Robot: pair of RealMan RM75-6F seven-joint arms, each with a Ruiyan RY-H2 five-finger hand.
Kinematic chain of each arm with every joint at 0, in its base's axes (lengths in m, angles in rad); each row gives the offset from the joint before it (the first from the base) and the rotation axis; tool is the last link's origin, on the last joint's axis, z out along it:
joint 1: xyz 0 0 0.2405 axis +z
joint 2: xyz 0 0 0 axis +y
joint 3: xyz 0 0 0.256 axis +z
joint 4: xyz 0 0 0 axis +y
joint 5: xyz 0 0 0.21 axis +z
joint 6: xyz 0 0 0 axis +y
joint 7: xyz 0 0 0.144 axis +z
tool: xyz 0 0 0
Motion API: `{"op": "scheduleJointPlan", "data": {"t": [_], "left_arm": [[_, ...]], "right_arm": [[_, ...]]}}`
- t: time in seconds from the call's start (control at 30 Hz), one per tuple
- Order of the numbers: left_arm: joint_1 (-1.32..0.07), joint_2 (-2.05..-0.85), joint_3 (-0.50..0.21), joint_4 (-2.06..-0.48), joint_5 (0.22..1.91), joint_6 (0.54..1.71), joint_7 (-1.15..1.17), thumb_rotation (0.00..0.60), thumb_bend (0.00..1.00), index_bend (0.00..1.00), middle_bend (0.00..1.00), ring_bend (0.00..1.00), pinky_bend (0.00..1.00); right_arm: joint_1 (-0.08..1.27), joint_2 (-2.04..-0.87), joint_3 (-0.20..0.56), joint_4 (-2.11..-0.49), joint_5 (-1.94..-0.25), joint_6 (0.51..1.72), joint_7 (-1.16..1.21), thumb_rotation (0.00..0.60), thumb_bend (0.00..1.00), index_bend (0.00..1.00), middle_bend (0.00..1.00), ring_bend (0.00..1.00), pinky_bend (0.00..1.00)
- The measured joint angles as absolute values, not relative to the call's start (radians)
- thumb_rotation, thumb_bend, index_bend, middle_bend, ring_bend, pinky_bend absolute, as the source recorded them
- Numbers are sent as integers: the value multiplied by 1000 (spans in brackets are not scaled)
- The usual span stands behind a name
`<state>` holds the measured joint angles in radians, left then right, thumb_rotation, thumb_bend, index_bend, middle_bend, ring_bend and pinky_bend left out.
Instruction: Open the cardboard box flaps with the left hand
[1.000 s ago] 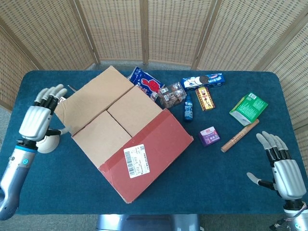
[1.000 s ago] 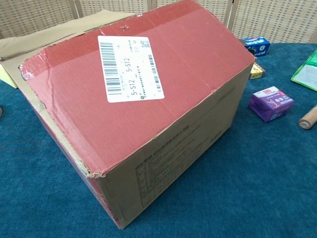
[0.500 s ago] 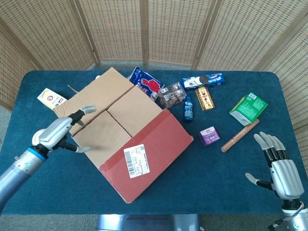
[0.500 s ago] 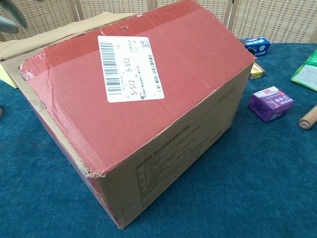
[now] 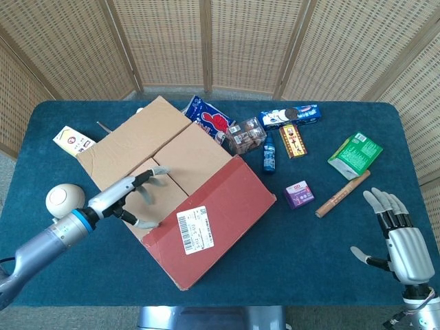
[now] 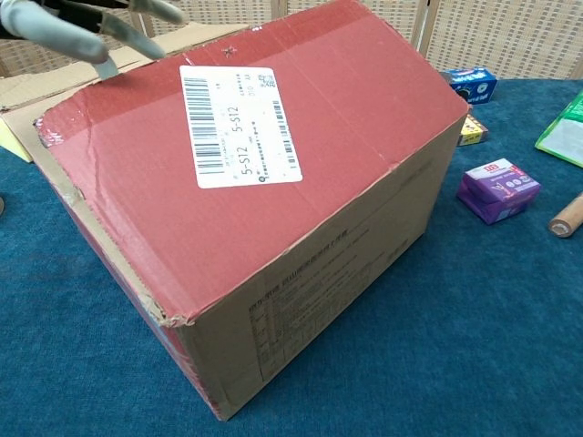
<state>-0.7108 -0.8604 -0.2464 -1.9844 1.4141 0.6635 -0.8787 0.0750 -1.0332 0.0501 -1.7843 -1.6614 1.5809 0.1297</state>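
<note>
The cardboard box (image 5: 182,189) sits diagonally in the middle of the blue table; its near red flap (image 6: 264,146) with a white barcode label lies down and the plain brown flaps (image 5: 172,161) lie flat on top. My left hand (image 5: 134,196) hovers over the box's near-left brown flap with fingers spread, holding nothing; whether it touches the flap is unclear. Its fingers (image 6: 91,23) show at the top left of the chest view, above the red flap's edge. My right hand (image 5: 399,234) hovers open over the table's near right, away from the box.
Behind the box lie a blue snack bag (image 5: 210,117), a clear pack (image 5: 246,135), a small blue bottle (image 5: 269,155) and a cookie box (image 5: 290,115). To the right are a purple box (image 5: 299,194), a brown stick (image 5: 342,193) and a green pouch (image 5: 355,155). A white ball (image 5: 64,199) and a carton (image 5: 74,141) sit left.
My left hand has swung from the box's left side, near the white ball, rightward over the top of the box. The box and right hand have not moved.
</note>
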Motion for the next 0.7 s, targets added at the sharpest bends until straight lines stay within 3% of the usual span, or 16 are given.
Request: {"op": "scheduleJointPlan", "data": {"t": [0.43, 0.7], "left_arm": [[-776, -952, -255, -2013, 1463, 644, -1085, 600, 241, 64, 76, 238, 460], [-782, -963, -261, -2031, 1482, 692, -1131, 600, 242, 61, 66, 240, 463]], "right_arm": [[74, -1030, 48, -1784, -1665, 1584, 137, 600, 0, 0, 0, 0, 0], [72, -1027, 47, -1786, -1668, 1587, 142, 600, 0, 0, 0, 0, 0]]}}
